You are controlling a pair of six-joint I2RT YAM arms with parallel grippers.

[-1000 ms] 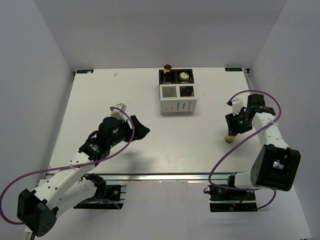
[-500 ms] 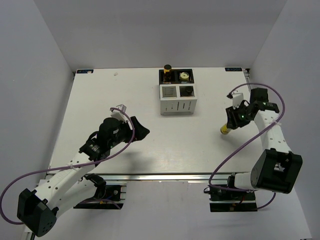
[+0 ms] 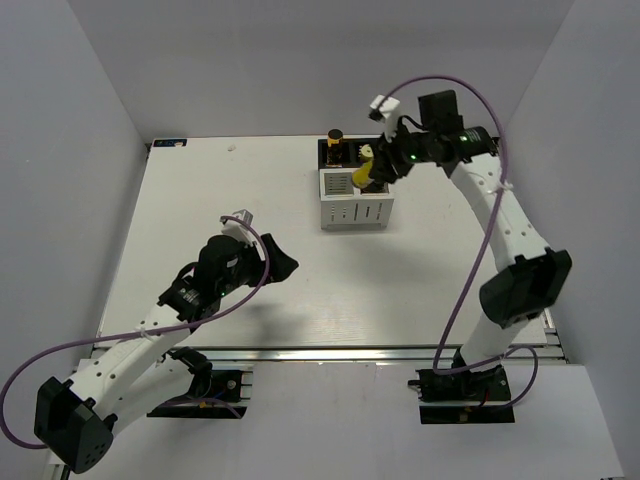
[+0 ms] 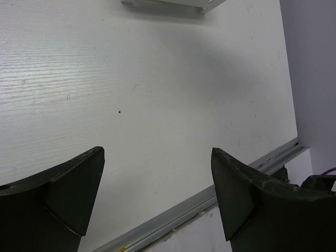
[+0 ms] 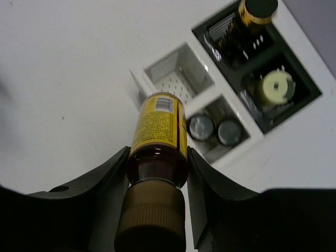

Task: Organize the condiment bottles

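1. Table [image 3: 200, 200]: white; it is seen beneath both claws.

2. Rack [image 3: 355, 195]: white and boxy, divided into compartments. It is placed just under and beyond the right claw, and well ahead of the left claw.

3. Left claw [image 4: 157, 194]: released, with its jaws spread wide. Nothing is held; only bare table is seen between the fingers. It is held low, well apart from every bottle.

4. Right claw [image 5: 157, 168]: clenched on the yellow bottle, which is gripped at the neck, just below the cap. It is raised over the rack.

5. Yellow bottle [image 5: 157, 123]: yellow label, brown glass, brown cap. It is carried in the right claw, with its base pointed away from the claw toward the rack.

6. Brown bottle [image 5: 252, 13]: dark cap. It is stood in a dark compartment at the far side of the rack from the right claw.

7. Pale-capped bottle [image 5: 276, 87]: it is lodged in the dark compartment next to the brown bottle.

8. Dark-capped bottles [image 5: 201, 127]: two, set side by side in one white compartment, just beside the held bottle.
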